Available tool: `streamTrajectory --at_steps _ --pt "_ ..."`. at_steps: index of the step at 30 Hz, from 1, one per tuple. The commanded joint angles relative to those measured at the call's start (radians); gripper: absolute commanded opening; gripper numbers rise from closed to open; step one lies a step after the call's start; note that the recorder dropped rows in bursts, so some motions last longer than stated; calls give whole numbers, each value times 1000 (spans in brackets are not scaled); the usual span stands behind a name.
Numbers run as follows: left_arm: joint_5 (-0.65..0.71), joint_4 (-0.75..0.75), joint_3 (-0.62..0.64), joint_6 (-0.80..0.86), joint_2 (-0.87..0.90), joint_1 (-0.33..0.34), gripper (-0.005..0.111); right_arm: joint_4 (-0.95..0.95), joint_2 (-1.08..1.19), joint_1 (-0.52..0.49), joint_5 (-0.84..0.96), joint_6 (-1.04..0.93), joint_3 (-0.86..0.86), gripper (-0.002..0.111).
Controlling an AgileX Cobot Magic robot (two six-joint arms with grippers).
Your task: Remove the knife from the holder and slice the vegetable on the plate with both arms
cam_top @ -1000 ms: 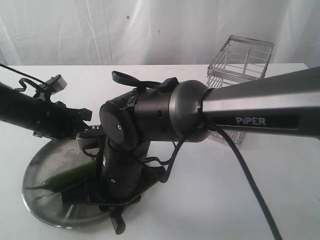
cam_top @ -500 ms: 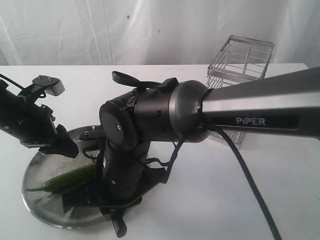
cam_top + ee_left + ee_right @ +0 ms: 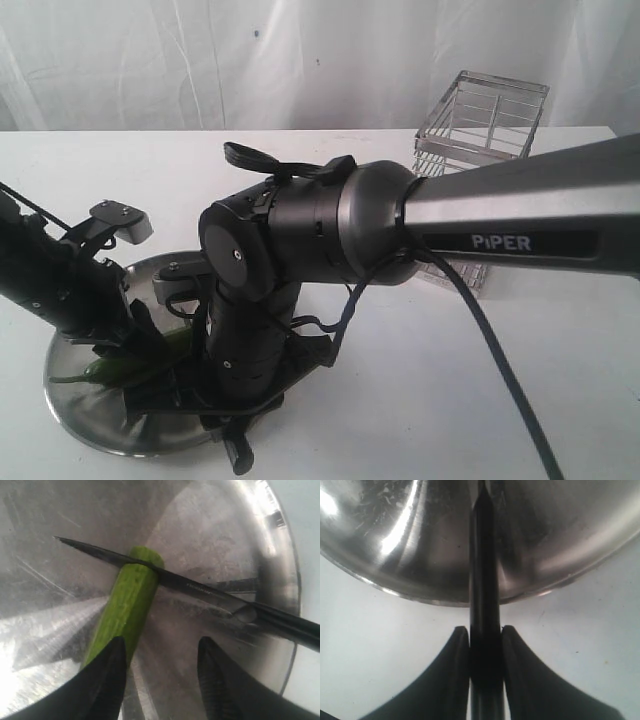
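Note:
The green chili pepper (image 3: 127, 605) lies on the steel plate (image 3: 215, 525). The knife's dark blade (image 3: 192, 586) rests across the pepper close to its blunt cut end. My left gripper (image 3: 161, 642) hangs open low over the plate, one finger (image 3: 107, 680) overlapping the pepper's side. My right gripper (image 3: 485, 632) is shut on the knife's black handle (image 3: 484, 580), just outside the plate's rim (image 3: 420, 592). In the exterior view the pepper (image 3: 108, 370) is half hidden between the left gripper (image 3: 140, 335) and the right wrist. The wire holder (image 3: 480, 150) stands empty at the back right.
The big PIPER link (image 3: 520, 215) of the right arm stretches across the table from the right and the joints below it hide the plate's right half (image 3: 75, 405). White table (image 3: 400, 400) lies in front; a white curtain hangs behind.
My left arm has moved toward the camera, staying low over the plate. The right arm and the knife have hardly moved.

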Motion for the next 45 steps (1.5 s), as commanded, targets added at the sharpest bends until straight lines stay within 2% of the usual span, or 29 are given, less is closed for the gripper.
streamTrajectory --at_steps 1,10,14,26,45 --pt "-22 -13 7 6 -1 -4 50 -8 -12 -3 3 -14 -2 1" --pt "-29 -13 14 4 0 -4 50 -8 -12 -3 38 -16 -2 1" --pt "-99 -13 58 6 2 -4 50 -8 -12 -3 36 -24 -2 1" --pt "-126 -55 67 6 47 -22 47 -10 -12 -3 37 -33 -2 1" --pt "-160 -55 67 -23 57 -22 44 -14 -37 -3 188 -43 -2 1"
